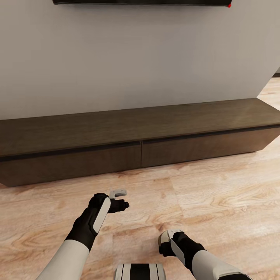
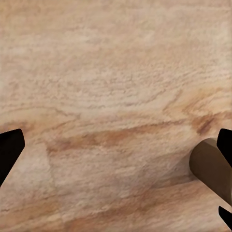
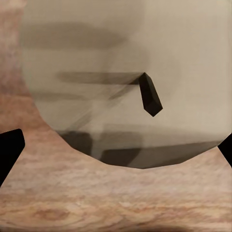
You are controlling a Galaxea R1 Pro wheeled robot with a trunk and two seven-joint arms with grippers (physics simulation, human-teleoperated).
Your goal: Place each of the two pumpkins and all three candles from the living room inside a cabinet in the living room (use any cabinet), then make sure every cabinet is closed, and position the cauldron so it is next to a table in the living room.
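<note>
One candle [image 3: 96, 58] sits right at the right gripper [image 3: 116, 154], its pale top and dark bent wick [image 3: 150, 94] turned to the wrist camera and its round edge reaching down between the two black fingertips. Those fingers are spread wide, but whether they press on the candle cannot be told. The same candle [image 2: 210, 166], a grey-brown cylinder in the left wrist view, shows past one fingertip of the left gripper [image 2: 116, 154]. That gripper's fingers are also spread wide, with bare plank floor [image 2: 116, 87] between them and nothing clamped. From the head, both grippers hang low over the floor, the left gripper [image 1: 118, 198] further forward than the right gripper [image 1: 166, 243], and well apart from it. Ahead of the fingers the floor runs on to the cabinet [image 1: 136, 132], long, low and dark brown. Its left drawer front [image 1: 74, 163] and right drawer front [image 1: 210, 146] are both flush and shut, meeting at a thin seam. The cabinet's top is bare. Behind it stands a plain grey wall [image 1: 136, 58], and at the very top hangs the lower edge of a black screen [image 1: 140, 2].
</note>
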